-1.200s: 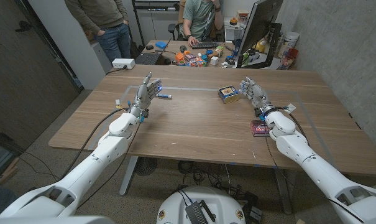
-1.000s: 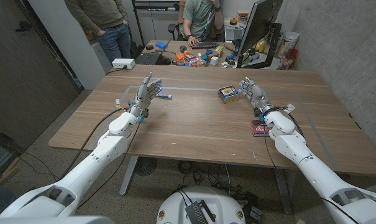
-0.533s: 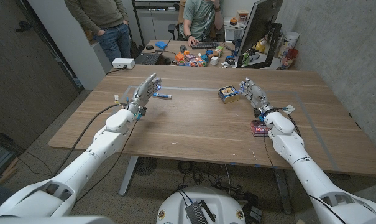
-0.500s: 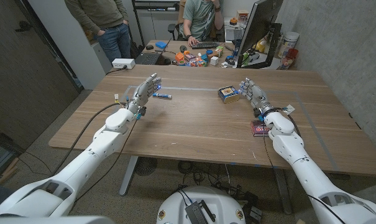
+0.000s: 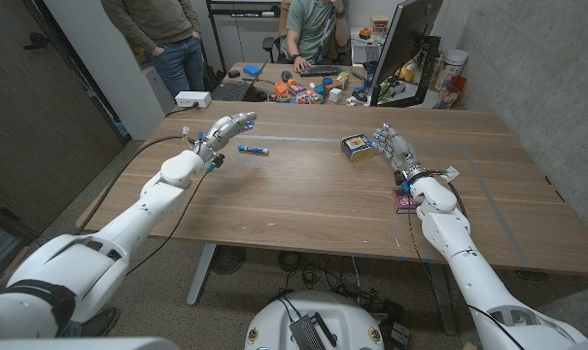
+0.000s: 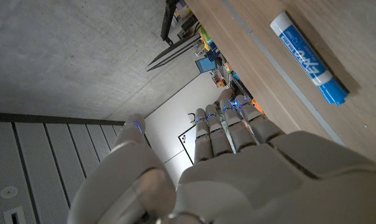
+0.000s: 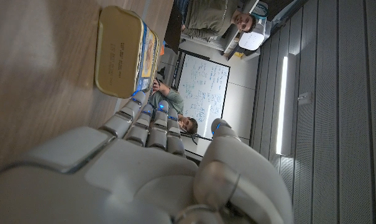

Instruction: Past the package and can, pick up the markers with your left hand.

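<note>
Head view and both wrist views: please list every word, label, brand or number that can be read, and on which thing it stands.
No text can be read with certainty.
Blue and white marker: printing on the barrel, too blurred to read.
Gold rectangular tin can: faint embossed lines on the lid, not legible.
Small pink and dark package: print too small to read.
Whiteboard behind the table: handwriting, too small to read.

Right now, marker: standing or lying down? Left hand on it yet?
Lying flat on the table. The blue marker rests on its side; the left hand hovers open beside it, not touching.
</note>
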Tool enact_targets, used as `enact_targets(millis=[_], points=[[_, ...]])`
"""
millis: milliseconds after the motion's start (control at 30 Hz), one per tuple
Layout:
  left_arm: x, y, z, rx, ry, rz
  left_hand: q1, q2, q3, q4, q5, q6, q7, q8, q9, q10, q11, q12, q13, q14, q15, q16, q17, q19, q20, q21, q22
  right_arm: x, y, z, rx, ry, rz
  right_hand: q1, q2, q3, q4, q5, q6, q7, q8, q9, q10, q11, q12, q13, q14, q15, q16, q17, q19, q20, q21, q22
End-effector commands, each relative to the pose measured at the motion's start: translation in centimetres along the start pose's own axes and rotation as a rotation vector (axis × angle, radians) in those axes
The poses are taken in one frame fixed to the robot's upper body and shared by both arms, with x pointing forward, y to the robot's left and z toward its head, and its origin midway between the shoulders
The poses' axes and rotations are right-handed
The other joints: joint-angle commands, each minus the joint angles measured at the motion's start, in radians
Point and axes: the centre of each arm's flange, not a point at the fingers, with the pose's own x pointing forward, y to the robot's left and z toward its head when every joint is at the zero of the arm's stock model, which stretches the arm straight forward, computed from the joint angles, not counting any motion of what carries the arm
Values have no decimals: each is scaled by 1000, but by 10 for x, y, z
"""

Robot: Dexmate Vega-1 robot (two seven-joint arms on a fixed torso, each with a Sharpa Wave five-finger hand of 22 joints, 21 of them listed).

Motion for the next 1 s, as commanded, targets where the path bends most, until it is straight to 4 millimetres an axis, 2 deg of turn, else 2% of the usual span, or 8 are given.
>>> enact_targets(millis=[33, 267, 567, 700, 800, 833, 1000], points=[[39, 24, 3, 196, 126, -118, 15, -3, 3, -7, 7, 1, -8, 8, 3, 0, -10, 4, 1, 8, 6, 5, 6, 3, 4, 9, 6, 9, 12, 7, -46, -35, -80, 3, -2, 4, 0, 7, 8, -4, 8, 5, 11, -4, 7, 5, 7, 3, 6, 1, 5, 1, 1, 3], [43, 38, 7, 273, 170, -148, 26, -3, 6, -11, 9, -24, -6, -2, 4, -7, -8, 2, 3, 16, 9, 7, 7, 3, 7, 9, 7, 18, 22, 11, -65, -70, -131, 0, -4, 2, 1, 6, 11, -6, 10, 5, 13, -7, 7, 5, 9, 3, 6, 2, 2, 1, -1, 3], [35, 70, 28, 506, 124, -203, 53, -9, 13, -24, 13, -45, 0, -7, 5, -15, -9, 1, 5, 16, 12, 6, 8, -2, 16, 7, 7, 37, 47, 16, -65, -142, -158, -5, -8, -1, 3, 6, 18, -8, 12, 5, 19, -11, 9, 5, 12, 3, 7, 2, -2, 5, -3, 3], [28, 73, 35, 624, 67, -232, 74, -15, 17, -32, 17, -56, -1, -8, 6, -19, -12, 0, 6, 17, 11, 5, 8, -7, 19, 4, 6, 44, 56, 21, -63, -167, -154, -8, -10, -3, 4, 6, 20, -11, 13, 5, 20, -10, 9, 5, 13, 3, 7, 2, -6, 5, -5, 3], [25, 73, 42, 685, 23, -258, 118, -23, 28, -43, 24, -59, -4, -4, 7, -17, -17, 3, 7, 18, 6, 4, 8, -33, 20, -5, 5, 48, 60, 26, -65, -181, -154, -10, -11, -4, 4, 5, 21, -11, 13, 5, 21, -10, 9, 5, 13, 4, 7, 2, -8, 6, -6, 3], [25, 73, 46, 720, 8, -269, 131, -27, 32, -45, 26, -60, -4, -3, 7, -11, -23, 6, 8, 17, 7, 3, 8, -42, 23, -8, 5, 49, 61, 28, -69, -184, -153, -10, -12, -5, 5, 5, 22, -12, 13, 5, 21, -10, 9, 5, 13, 4, 7, 2, -8, 6, -6, 3], [24, 76, 65, 905, -68, -343, 165, -36, 38, -47, 31, -68, -6, -3, 7, -12, -21, 7, 10, 9, 8, -1, 8, -64, 28, -13, 4, 53, 62, 34, -71, -199, -159, -13, -15, -7, 5, 5, 24, -11, 14, 5, 22, -10, 10, 5, 14, 5, 8, 3, -11, 8, -8, 3]])
